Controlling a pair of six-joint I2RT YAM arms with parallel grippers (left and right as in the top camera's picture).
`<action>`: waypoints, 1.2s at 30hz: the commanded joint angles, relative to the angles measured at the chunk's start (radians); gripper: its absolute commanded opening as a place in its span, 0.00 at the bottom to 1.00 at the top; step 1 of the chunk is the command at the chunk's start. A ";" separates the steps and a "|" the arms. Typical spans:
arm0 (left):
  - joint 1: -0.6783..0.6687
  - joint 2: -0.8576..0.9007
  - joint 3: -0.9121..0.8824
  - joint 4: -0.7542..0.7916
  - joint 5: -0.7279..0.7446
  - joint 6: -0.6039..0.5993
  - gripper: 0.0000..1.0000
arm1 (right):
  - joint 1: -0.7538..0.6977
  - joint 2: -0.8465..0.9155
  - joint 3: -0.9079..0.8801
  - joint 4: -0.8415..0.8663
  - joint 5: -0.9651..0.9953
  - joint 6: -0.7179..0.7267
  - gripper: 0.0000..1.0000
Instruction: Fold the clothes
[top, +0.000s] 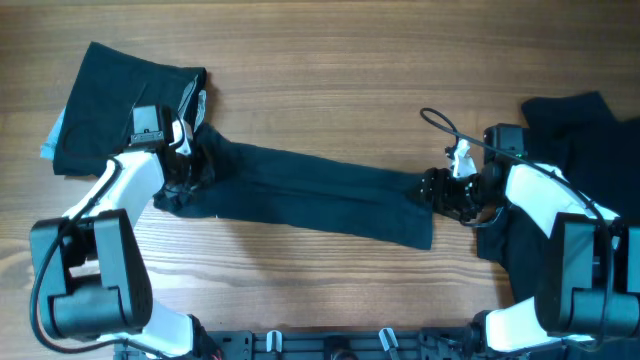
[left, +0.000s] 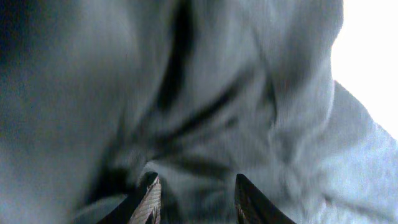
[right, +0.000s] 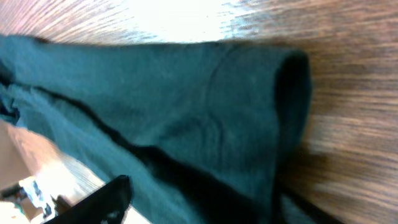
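**Limp garment (top: 310, 195), an arm at each end**

At left gripper (left: 198, 190) cloth bunches at the tips; we can't tell if it's pinched. At right gripper (top: 445, 192) the fingers are spread. The garment lies stretched across the table (top: 330, 70) between them. It looks soft, light and droopy, so we'd pinch corners.

Overhead cam is sharp and evenly lit, just soft shadows on the light brown wooden table (top: 330, 90). My left wrist view is mush: the long dark cloth garment (left: 186, 93) is smeared and washed out grey, with the top-right corner blown white. Right wrist is soft too, with a glare patch on the wood up top.
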 joint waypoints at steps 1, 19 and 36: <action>-0.001 -0.136 0.061 -0.068 0.041 0.025 0.39 | 0.011 0.025 -0.055 0.010 0.046 0.031 0.54; -0.001 -0.595 0.080 -0.118 0.041 0.025 0.43 | -0.203 -0.023 0.319 -0.268 0.178 -0.001 0.04; -0.001 -0.596 0.080 -0.174 0.041 0.025 0.44 | 0.446 -0.022 0.404 -0.117 0.193 0.319 0.04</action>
